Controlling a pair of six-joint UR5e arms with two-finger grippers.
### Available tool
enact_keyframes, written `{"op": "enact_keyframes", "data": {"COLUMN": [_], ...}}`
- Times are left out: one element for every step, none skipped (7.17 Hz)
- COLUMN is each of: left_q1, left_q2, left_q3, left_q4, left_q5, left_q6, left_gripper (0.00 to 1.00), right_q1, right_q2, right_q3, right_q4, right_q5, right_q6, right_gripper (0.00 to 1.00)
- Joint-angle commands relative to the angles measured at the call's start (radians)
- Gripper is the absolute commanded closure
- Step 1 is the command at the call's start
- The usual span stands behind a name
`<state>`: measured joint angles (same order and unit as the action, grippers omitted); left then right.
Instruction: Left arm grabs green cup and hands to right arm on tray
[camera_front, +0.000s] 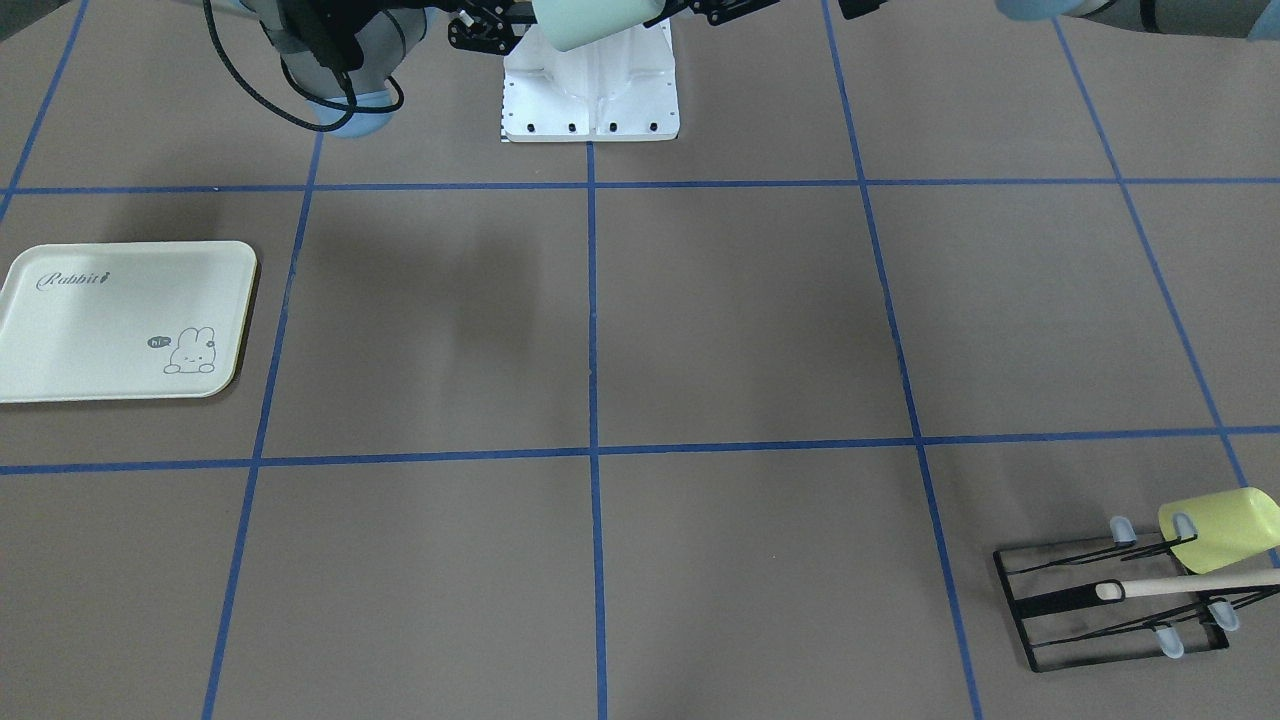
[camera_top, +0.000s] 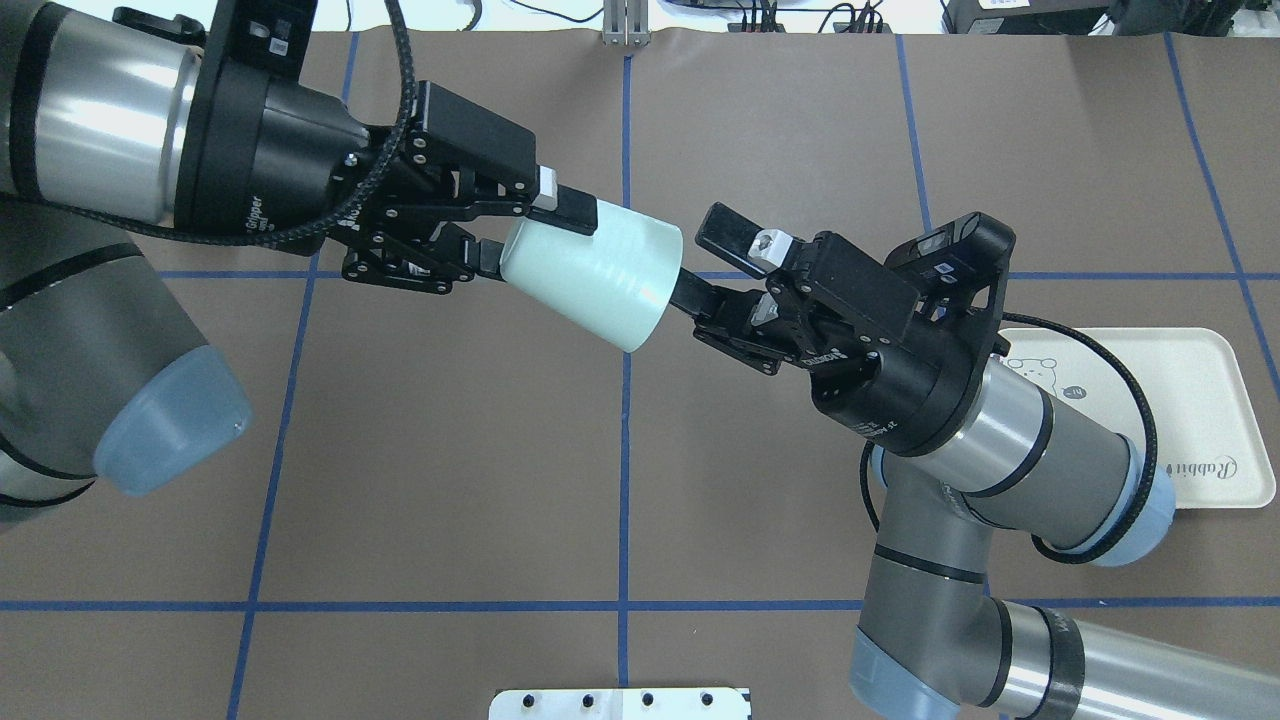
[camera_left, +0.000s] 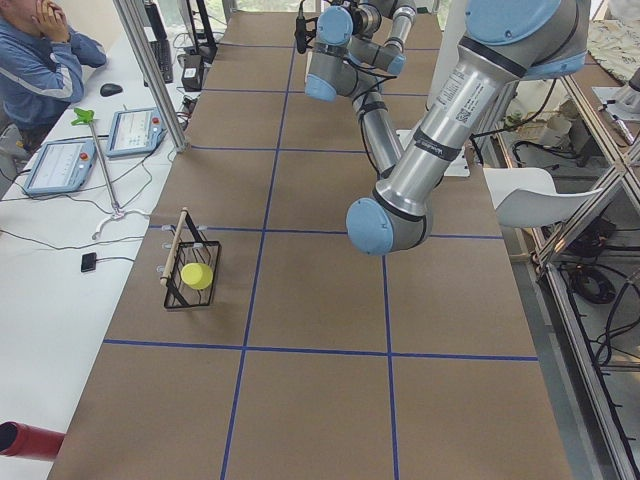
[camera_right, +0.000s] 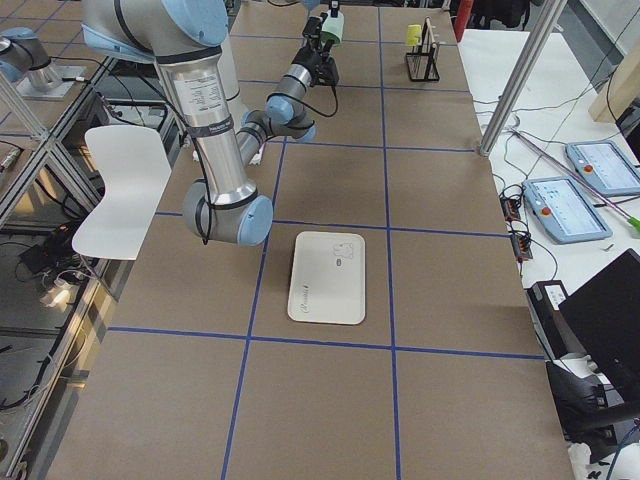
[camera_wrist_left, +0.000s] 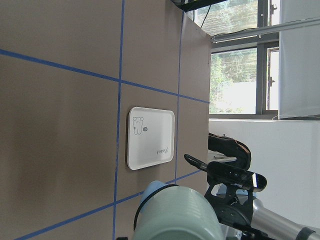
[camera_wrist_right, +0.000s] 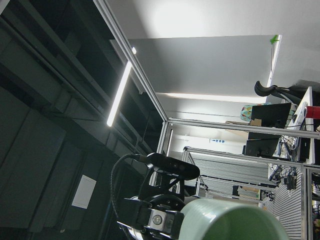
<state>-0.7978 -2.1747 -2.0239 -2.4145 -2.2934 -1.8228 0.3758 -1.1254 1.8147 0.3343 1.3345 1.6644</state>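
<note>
**Step in hand:** mid-air transfer, receiving side not yet engaged.

1. The small pale mint-green tapered plastic cup (camera_top: 600, 275) is held above the brown table (camera_top: 450, 450), lying roughly level. Its narrow base points to the left arm (camera_top: 100, 110) and its open mouth to the right arm (camera_top: 1040, 440).
2. The left tool (camera_top: 530, 240) is clamped on the cup near the base, with one finger on each side of the cup.
3. The right tool (camera_top: 705, 262) stands with its jaws apart at the cup's mouth. The lower finger reaches the rim; whether it touches cannot be told. The upper finger is clear of the cup.
4. The cream rectangular plastic tray with the rabbit drawing (camera_top: 1190, 400) lies flat on the table on the robot's right, partly under the right arm. Nothing rests on it.

**Next move, as judged:**

- Advance the left tool until the cup wall near the mouth sits between the right tool's fingers.
- Close the right tool to a firm hold before the left tool lets go.
- Withdraw the left arm along the cup's axis.
- Carry the cup to the tray and set it down.
</note>
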Motion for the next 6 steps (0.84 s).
{"op": "enact_keyframes", "data": {"left_q1": [0.017,0.017,0.017,0.017,0.017,0.017], "left_q2": [-0.007,-0.007,-0.008,-0.008,-0.008,-0.008], "left_q3": [-0.002,-0.001,-0.001,-0.001,-0.001,-0.001], "left_q4": [0.000,0.000,0.000,0.000,0.000,0.000], "left_q5": [0.017,0.017,0.017,0.017,0.017,0.017], "left_q6": [-0.001,-0.001,0.000,0.000,0.000,0.000], "left_gripper": [1.00,1.00,1.00,1.00,1.00,1.00], "right_q1": [0.000,0.000,-0.002,-0.002,-0.002,-0.002], "right_q2": [0.002,0.001,0.002,0.012,0.013,0.013], "right_q3": [0.000,0.000,0.000,0.003,0.003,0.002], "right_q4": [0.000,0.000,0.000,0.000,0.000,0.000], "right_q5": [0.000,0.000,0.000,0.000,0.002,0.002], "right_q6": [0.002,0.002,0.002,0.002,0.002,0.002], "right_gripper": [0.02,0.02,0.08,0.30,0.55,0.62]}}
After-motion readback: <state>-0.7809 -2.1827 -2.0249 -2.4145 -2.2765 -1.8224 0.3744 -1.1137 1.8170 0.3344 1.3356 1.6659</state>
